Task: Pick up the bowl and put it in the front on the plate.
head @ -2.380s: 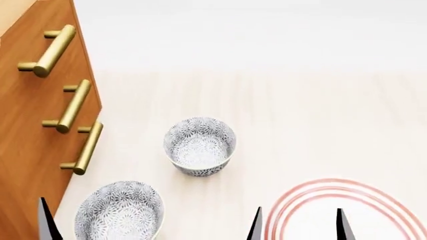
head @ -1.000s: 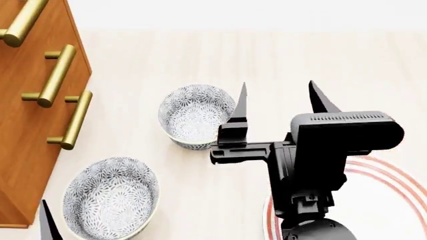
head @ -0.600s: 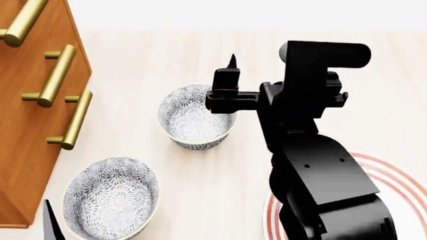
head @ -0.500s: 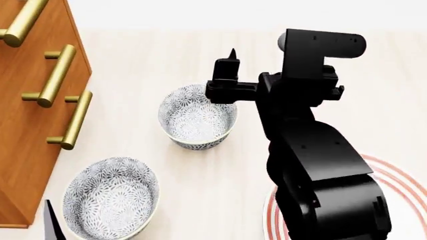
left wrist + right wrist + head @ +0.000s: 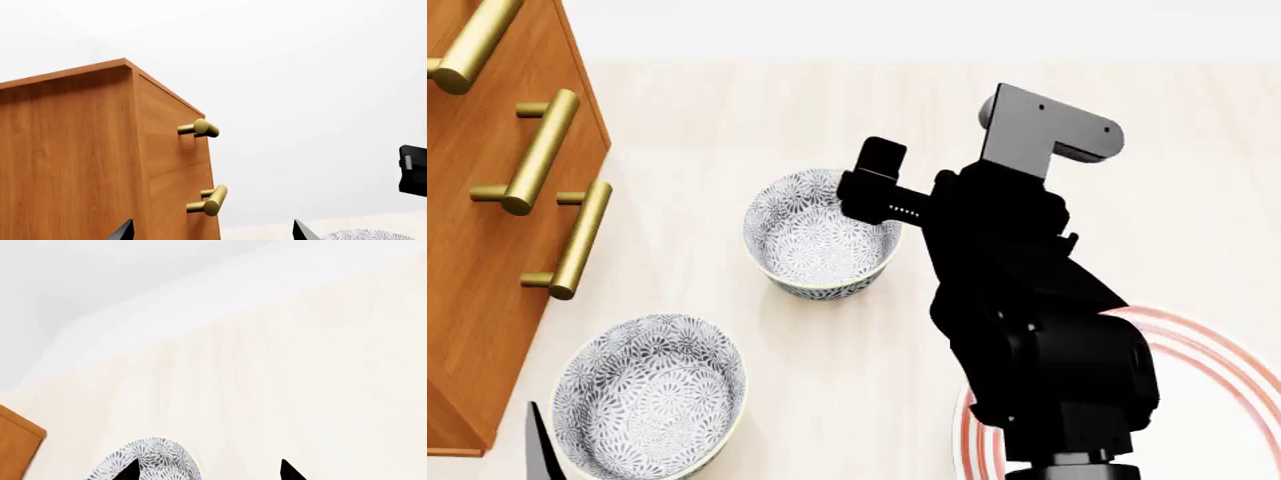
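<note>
Two floral grey-blue bowls stand on the pale table. The farther bowl [image 5: 818, 236] lies under my right arm, and a nearer one [image 5: 647, 397] sits at the front left. My right gripper [image 5: 209, 472] is open and tipped down over the farther bowl [image 5: 152, 460]. One of its fingertips [image 5: 130, 471] is over that bowl's rim and the other is over bare table. Its finger base [image 5: 881, 172] shows beside the bowl's right rim. The red-ringed plate [image 5: 1194, 345] lies at the front right, partly hidden by the arm. My left gripper [image 5: 212, 232] is open and empty.
A wooden cabinet [image 5: 494, 250] with brass bar handles [image 5: 539, 150] stands at the left, close to both bowls; it fills the left half of the left wrist view [image 5: 80, 160]. A left fingertip [image 5: 541, 450] shows at the front left edge, beside the nearer bowl.
My right arm came in from the front, reached over the table and pitched its gripper down over the farther bowl's right rim. Bowls, plate and left gripper stayed put.
</note>
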### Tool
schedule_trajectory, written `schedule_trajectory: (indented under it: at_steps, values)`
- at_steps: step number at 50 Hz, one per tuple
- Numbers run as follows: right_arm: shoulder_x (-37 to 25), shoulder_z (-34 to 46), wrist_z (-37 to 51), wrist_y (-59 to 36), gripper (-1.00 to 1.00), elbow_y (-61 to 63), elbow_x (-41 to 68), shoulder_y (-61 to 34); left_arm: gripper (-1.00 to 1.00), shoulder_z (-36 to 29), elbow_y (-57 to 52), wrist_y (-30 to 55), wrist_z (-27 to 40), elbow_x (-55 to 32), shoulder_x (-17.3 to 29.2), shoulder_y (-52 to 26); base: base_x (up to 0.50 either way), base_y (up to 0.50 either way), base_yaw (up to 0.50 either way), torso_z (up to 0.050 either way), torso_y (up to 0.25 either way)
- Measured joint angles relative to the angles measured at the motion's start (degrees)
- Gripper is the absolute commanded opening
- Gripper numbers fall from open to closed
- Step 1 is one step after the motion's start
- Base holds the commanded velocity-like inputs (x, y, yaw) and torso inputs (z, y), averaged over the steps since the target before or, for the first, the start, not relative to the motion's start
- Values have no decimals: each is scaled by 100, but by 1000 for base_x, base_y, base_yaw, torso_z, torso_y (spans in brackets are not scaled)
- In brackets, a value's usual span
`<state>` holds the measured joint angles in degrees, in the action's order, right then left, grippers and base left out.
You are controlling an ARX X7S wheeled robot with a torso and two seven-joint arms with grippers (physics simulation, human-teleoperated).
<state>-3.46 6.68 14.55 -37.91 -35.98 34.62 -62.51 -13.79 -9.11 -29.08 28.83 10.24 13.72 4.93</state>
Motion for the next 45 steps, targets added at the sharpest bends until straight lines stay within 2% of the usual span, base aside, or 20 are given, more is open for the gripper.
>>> schedule_trajectory:
  at_steps: [17,45]
  values:
    - [110,201,55,155,100,-494,115,-62,100,-58,17,49,14,-40,41,-13,0,0,0,0,0]
    - [181,109,374,439,100,-1030,821,-196,100,-169,45,92,33,-92,113,-30,0,0,0,0,0]
